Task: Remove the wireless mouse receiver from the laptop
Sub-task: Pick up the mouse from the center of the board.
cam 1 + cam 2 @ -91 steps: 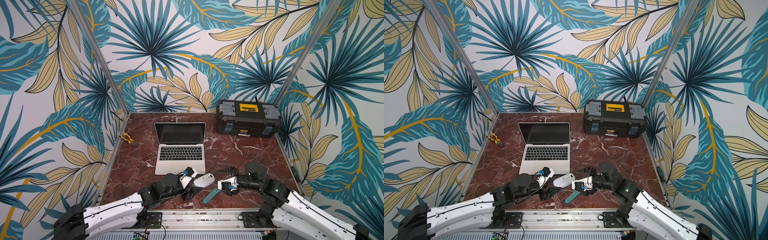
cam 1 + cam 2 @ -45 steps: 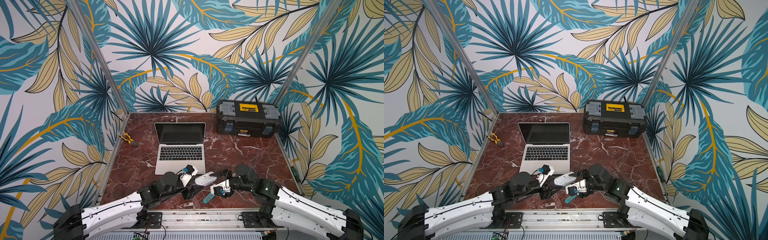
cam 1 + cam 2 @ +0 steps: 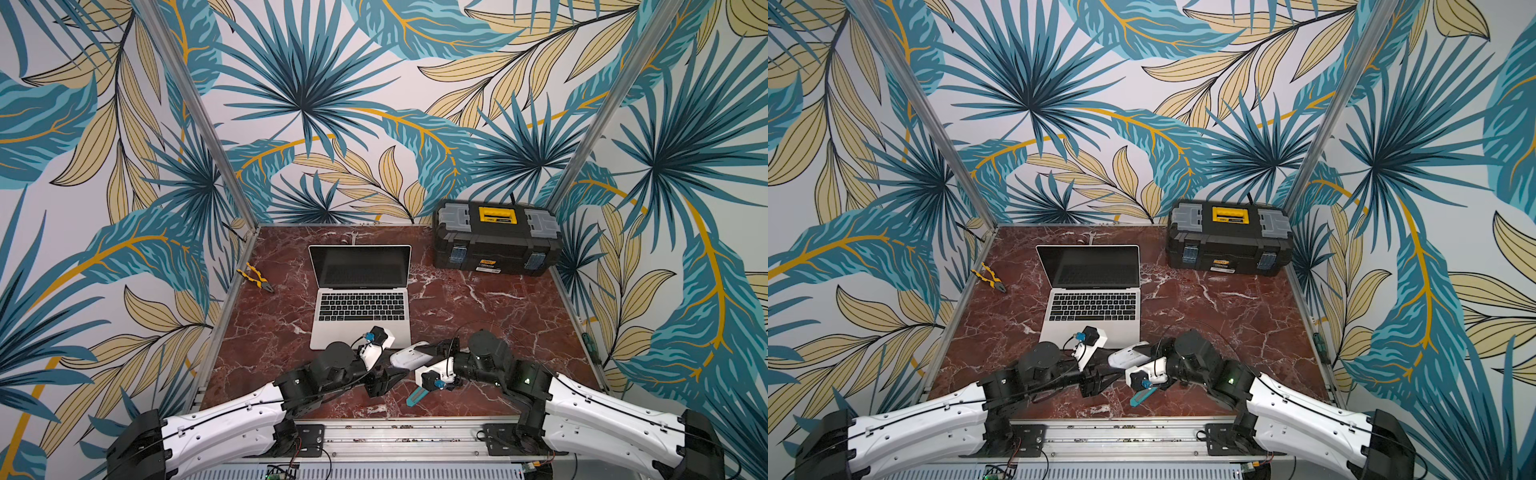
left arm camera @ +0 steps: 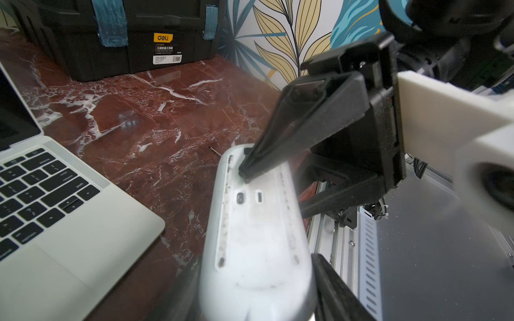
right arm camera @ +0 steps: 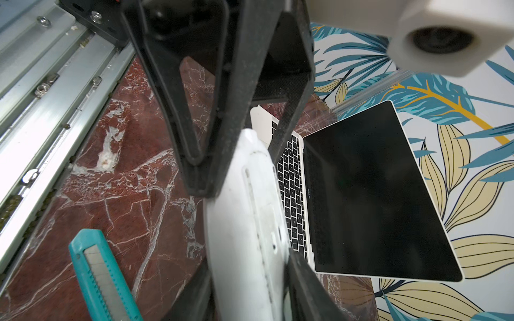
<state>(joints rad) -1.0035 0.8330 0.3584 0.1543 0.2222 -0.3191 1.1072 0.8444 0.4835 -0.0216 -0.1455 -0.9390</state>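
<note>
The silver laptop stands open on the red marble, screen dark. No wireless mouse receiver shows on it in any view. In front of its right corner a white mouse hangs between both arms, underside up. My left gripper is shut on the mouse's left end. My right gripper is shut on its other end, one black finger pressed on the underside.
A black-and-yellow toolbox stands at the back right. Yellow-handled pliers lie by the left wall. A teal utility knife lies under my right wrist, close to the metal front rail.
My right gripper has moved left to the mouse and closed on its free end. The left gripper has kept its hold on the mouse, nearly in place.
</note>
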